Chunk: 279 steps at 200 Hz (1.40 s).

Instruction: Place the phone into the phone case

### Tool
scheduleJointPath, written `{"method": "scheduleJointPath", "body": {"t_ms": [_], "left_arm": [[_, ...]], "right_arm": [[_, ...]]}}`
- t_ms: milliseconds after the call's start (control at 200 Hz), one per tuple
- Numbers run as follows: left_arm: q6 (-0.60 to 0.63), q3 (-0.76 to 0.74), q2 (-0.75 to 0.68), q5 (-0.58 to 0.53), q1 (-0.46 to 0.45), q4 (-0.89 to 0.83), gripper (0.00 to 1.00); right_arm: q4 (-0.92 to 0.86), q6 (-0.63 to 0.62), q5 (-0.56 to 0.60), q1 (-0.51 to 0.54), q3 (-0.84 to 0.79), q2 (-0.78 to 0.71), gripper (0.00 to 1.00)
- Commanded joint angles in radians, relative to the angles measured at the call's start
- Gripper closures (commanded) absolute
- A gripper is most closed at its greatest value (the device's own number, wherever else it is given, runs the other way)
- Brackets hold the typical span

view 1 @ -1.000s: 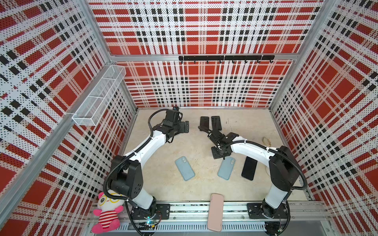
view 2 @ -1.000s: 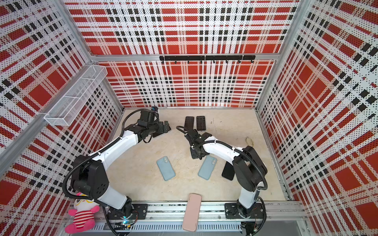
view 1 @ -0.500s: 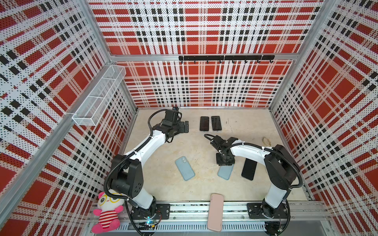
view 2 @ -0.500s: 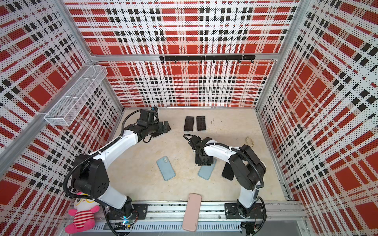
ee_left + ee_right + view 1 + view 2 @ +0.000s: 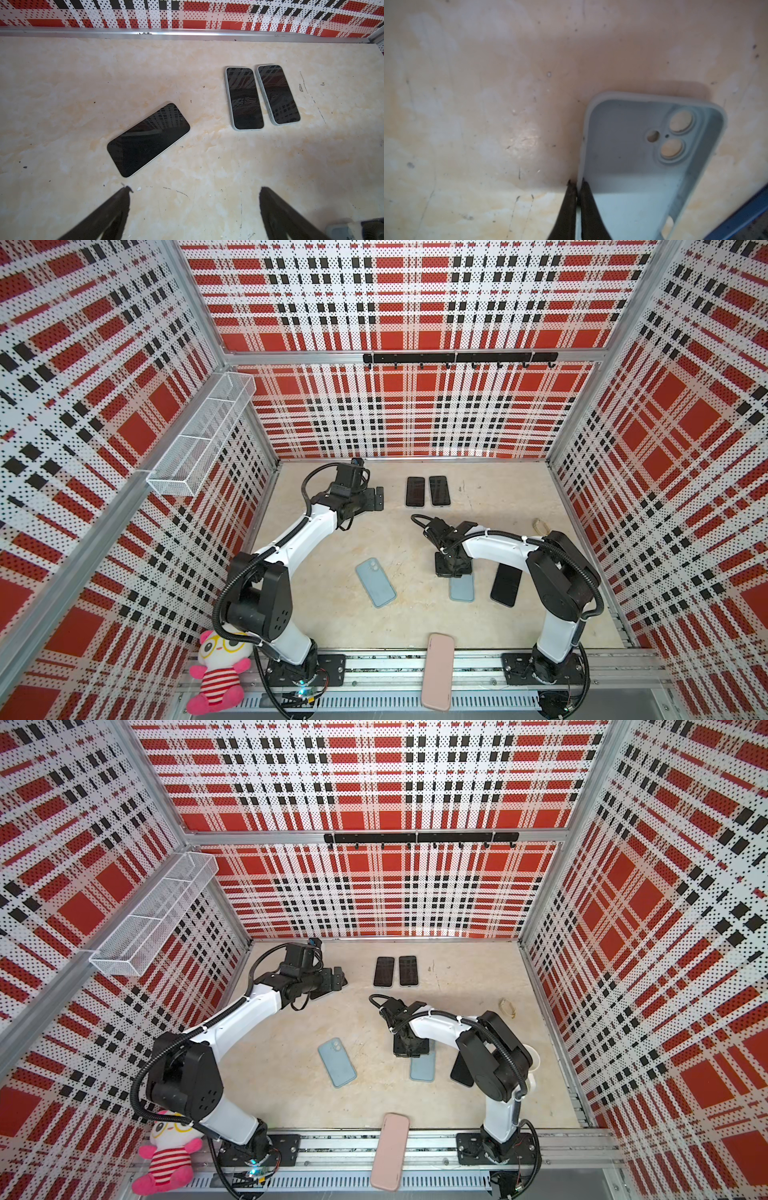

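Left wrist view: the left gripper (image 5: 195, 207) is seen with fingers (image 5: 116, 207) wide apart, a bare phone (image 5: 148, 140) lying flat just ahead of their tips. Stiff, slick glass is judged best taken by its long edges. At the right gripper (image 5: 578, 185), fingers are pinched together on the side wall of a soft, light case (image 5: 633, 166), likely to flex. The case's end behind those fingers is cut off.

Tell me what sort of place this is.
Probably a robot training cell, not a home or shop: plaid perforated panels wall in a small tabletop, two robot arms are bolted to an aluminium rail at its front, and phones and an empty phone case lie out as props.
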Motion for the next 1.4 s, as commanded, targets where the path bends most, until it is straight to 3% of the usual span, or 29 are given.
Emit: {"method": "scheduleJointPath", "body": {"t_ms": [0,175,346,516,596,661,832,1152,1393], "left_arm": [[0.000,-0.009,0.003,0.006,0.011,0.014,0.02],[0.001,-0.007,-0.007,0.005,0.021,0.013,0.02],[0.002,-0.007,-0.027,0.006,0.043,0.013,0.02],[0.001,-0.006,-0.041,0.016,0.066,0.013,0.02],[-0.001,-0.006,-0.046,0.022,0.070,0.013,0.02],[-0.003,-0.006,-0.047,0.025,0.106,0.013,0.02],[-0.003,-0.005,-0.049,0.023,0.121,0.013,0.02],[0.001,-0.008,-0.047,0.015,0.129,0.012,0.02],[0.000,-0.008,-0.030,0.018,0.131,0.013,0.02]], "right_arm": [[-0.011,-0.052,0.025,0.008,0.020,-0.016,0.98],[-0.007,-0.386,-0.018,0.005,0.095,-0.049,0.96],[-0.016,-0.618,-0.036,-0.007,0.196,-0.029,0.98],[-0.011,-0.829,-0.074,-0.012,0.291,0.022,0.93],[-0.032,-1.033,-0.155,-0.012,0.306,0.042,0.91],[-0.041,-1.193,-0.174,-0.012,0.299,0.049,1.00],[-0.080,-1.506,-0.109,-0.013,0.292,0.073,1.00],[-0.165,-1.708,-0.145,-0.047,0.363,0.187,1.00],[-0.170,-1.735,-0.101,-0.051,0.397,0.232,0.99]]}}
